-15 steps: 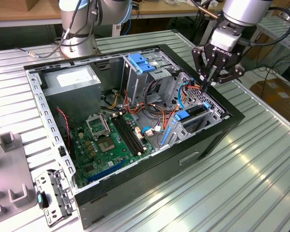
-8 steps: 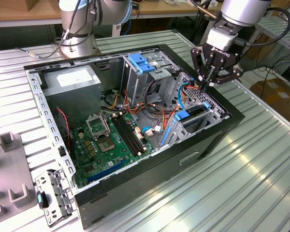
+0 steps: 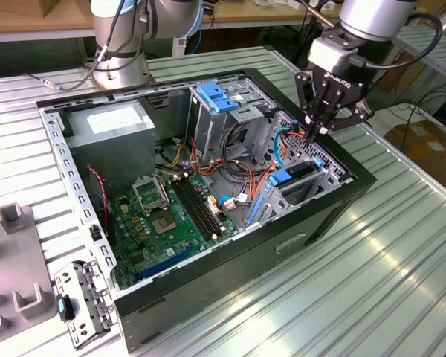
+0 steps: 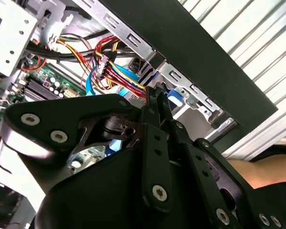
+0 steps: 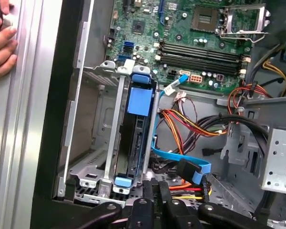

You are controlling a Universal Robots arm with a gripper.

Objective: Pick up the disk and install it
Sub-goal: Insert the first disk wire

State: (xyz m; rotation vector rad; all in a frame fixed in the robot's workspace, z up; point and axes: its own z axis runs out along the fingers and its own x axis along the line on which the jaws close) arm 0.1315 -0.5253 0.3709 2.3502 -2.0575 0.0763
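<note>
Here, red, yellow and blue cables (image 5: 181,143) crowd beside the gripper (image 5: 163,191) — its fingers (image 4: 155,102) nearly closed, holding something thin. Just ahead of them, the disk (image 5: 136,138) sits slotted in its drive bay (image 5: 93,157) — arm pointing down into the case (image 3: 208,193).

The arm is reaching down from the exterior view's upper right, and the gripper (image 3: 317,132) is pointing downward. Its fingers (image 5: 155,191) are nearly closed and holding something thin.
</note>
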